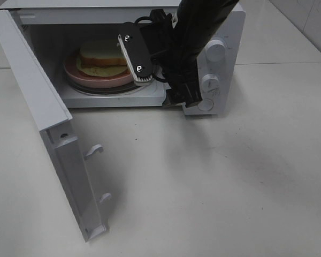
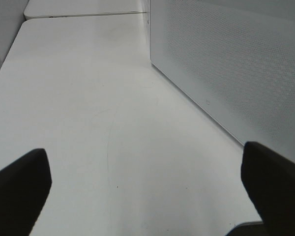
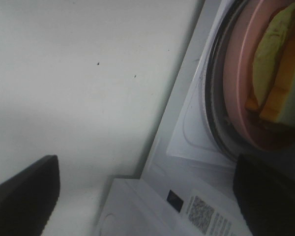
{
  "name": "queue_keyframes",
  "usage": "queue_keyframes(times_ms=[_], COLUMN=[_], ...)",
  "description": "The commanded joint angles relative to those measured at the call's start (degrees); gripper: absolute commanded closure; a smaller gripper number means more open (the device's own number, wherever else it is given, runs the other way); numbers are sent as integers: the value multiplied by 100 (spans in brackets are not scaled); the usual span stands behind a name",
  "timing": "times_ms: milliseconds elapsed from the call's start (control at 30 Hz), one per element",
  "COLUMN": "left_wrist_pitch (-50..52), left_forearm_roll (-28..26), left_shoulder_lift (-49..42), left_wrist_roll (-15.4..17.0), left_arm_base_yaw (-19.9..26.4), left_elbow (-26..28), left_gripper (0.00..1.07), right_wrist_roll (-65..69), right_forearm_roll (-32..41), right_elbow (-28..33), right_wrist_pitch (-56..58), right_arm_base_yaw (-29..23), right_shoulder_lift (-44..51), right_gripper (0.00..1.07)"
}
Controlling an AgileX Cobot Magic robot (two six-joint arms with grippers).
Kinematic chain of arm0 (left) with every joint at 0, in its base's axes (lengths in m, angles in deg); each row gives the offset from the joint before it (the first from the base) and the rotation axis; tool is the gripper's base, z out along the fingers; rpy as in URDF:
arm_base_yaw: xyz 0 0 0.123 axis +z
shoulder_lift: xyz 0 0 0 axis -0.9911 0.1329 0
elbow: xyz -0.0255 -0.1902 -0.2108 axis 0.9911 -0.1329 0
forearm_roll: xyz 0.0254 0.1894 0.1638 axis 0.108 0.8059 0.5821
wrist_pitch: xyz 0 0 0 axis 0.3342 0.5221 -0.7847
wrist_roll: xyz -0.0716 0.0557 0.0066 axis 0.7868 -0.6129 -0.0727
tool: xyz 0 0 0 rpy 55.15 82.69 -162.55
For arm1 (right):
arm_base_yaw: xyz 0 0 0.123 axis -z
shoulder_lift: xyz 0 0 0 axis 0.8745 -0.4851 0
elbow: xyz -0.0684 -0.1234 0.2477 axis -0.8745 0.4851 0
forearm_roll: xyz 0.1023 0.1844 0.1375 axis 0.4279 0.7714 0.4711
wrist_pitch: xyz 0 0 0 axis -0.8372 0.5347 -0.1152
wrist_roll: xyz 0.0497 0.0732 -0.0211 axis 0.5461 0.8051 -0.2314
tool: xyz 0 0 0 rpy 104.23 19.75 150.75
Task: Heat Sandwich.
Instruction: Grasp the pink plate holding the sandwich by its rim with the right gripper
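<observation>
White oven: microwave (image 1: 219, 32) on the far part of the desk (image 1: 214, 176), door (image 1: 37, 107) swung wide open to the left, cavity open to view.
Sandwich place: sandwich (image 1: 102, 58) inside the cavity, lying flat on the pink plate (image 1: 75, 72), plate resting on the turntable (image 1: 109, 88); already in, not yet heated.
Sandwich feel: judged light and soft; bread easy to dent, layers free to slide apart, lettuce limp at the edge.
Where to hold: better not on the bread itself; plate rim is the stiff part, so a grip there, at the near edge, with the plate kept level.
Right tool: right tool (image 1: 136, 51) at the mouth of the cavity, right of the plate, black fingers (image 1: 132, 53) a little right of the plate rim; contact cannot be told from above.
Right tool opening: spread wide in the wrist view, dark tips at both sides of the picture, nothing between them; plate and sandwich corner near one tip, apart from it.
Left tool: left tool (image 2: 147, 187) well above bare desk beside the perforated side wall (image 2: 226, 64) of the microwave, spread wide, holding nothing, touching nothing visible.
Step in hand: likely settling the plate in the cavity, then shutting the door.
Risk: arm in the opening blocks the door.
</observation>
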State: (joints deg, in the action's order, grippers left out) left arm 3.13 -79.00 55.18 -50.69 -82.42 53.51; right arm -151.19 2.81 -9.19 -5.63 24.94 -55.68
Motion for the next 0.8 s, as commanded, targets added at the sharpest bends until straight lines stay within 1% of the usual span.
queue_keyframes(times_ms=[33, 67, 133, 167, 200, 300, 333, 367, 500, 567, 633, 733, 800], left_wrist_pitch=[63, 63, 63, 63, 63, 63, 63, 63, 63, 63, 63, 63, 63], left_forearm_roll=[-6, -6, -6, -6, -6, -6, -6, -6, -6, -6, -6, -6, -6], left_shoulder_lift=[-115, -115, -115, -115, -115, -115, -115, -115, -115, -115, -115, -115, -115], left_wrist_roll=[17, 17, 17, 17, 17, 17, 17, 17, 17, 17, 17, 17, 17], left_arm_base_yaw=[17, 17, 17, 17, 17, 17, 17, 17, 17, 17, 17, 17, 17], left_elbow=[-23, -23, -23, -23, -23, -23, -23, -23, -23, -23, -23, -23, -23], left_gripper=[9, 9, 9, 9, 9, 9, 9, 9, 9, 9, 9, 9, 9], right_wrist_roll=[0, 0, 0, 0, 0, 0, 0, 0, 0, 0, -6, -6, 23], right_forearm_roll=[0, 0, 6, 34, 34, 97, 160, 160, 275, 338, 470, 470, 470], right_elbow=[-458, -458, -699, -922, -922, -1261, -1478, -1478, -1891, -1954, -2183, -2338, -2618], right_wrist_pitch=[-160, -160, -218, -292, -292, -304, -309, -309, -309, -298, -298, -286, -201], right_arm_base_yaw=[-11, -11, -11, -11, -11, -11, -11, -11, -11, -11, -11, -11, -11], right_shoulder_lift=[-510, -510, -762, -980, -980, -1301, -1518, -1518, -1948, -2011, -2212, -2326, -2521], right_gripper=[16, 16, 17, 17, 17, 18, 18, 18, 19, 20, 20, 20, 21])
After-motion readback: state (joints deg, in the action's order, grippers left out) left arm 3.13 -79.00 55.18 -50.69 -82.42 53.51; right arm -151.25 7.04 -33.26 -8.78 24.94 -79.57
